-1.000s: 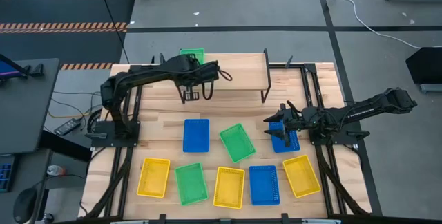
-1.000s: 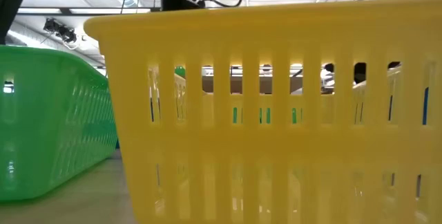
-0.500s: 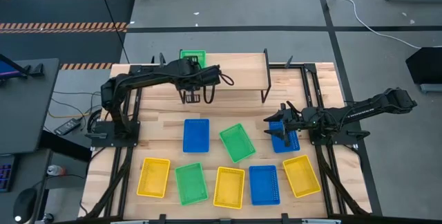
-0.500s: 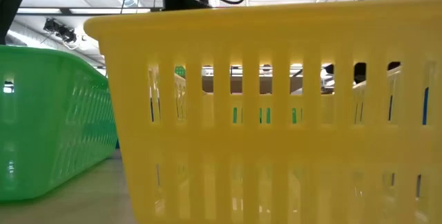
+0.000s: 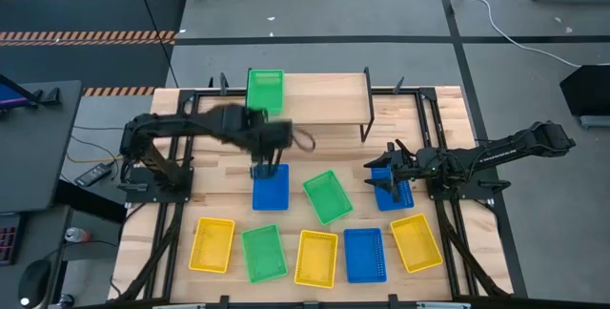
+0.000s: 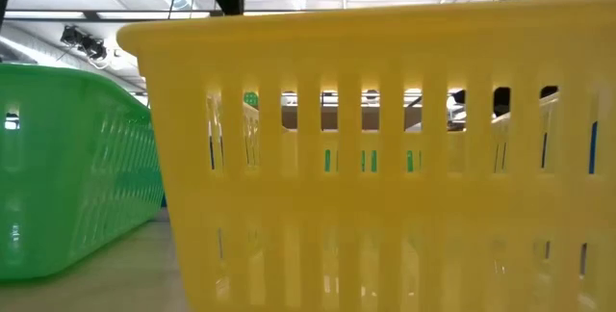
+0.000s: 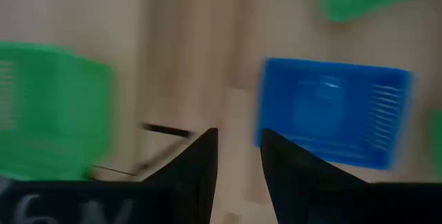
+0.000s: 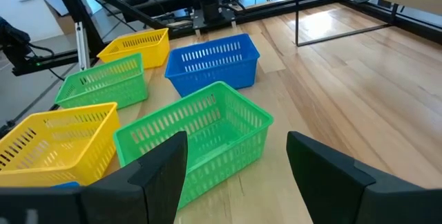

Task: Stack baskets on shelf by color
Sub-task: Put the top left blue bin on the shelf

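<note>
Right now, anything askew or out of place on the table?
One green basket in the middle of the table lies turned at an angle, as do the right-hand yellow basket and the blue one under the right gripper. Another green basket sits alone at the shelf's left end, hanging over its far edge. Nothing spilled or damaged.

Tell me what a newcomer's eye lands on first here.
A lone green basket sits on the left end of the shelf. Below it the left tool hangs over a blue basket, while eight bright baskets lie scattered on the table.
</note>
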You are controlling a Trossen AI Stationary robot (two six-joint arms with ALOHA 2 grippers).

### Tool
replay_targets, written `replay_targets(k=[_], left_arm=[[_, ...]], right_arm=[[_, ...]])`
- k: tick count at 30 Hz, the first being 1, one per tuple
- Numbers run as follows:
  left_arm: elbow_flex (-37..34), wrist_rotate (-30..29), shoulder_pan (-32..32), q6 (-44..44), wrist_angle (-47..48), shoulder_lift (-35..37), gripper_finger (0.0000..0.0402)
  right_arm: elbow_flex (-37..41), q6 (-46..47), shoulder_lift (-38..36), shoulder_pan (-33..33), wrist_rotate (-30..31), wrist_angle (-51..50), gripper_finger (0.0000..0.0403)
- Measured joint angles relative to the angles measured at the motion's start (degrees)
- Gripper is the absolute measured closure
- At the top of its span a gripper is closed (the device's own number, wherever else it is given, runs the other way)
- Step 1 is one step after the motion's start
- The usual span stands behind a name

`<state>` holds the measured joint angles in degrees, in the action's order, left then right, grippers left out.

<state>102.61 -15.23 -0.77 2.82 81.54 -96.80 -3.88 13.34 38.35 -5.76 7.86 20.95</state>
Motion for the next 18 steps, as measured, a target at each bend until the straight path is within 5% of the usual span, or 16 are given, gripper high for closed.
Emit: replay_targets(k=[11, 18], left_arm=[[-16.87, 8.06, -14.97, 9.21, -13.73, -1.47, 0.0285], [-25.06, 7.16, -18.89, 14.59, -21.63, -1.46, 0.0283]], right_arm=[[0.02, 0.17, 0.34, -0.01, -0.20, 0.37, 0.0149], [0.02, 0.04, 0.54, 0.00, -0.39, 0.43, 0.0149]])
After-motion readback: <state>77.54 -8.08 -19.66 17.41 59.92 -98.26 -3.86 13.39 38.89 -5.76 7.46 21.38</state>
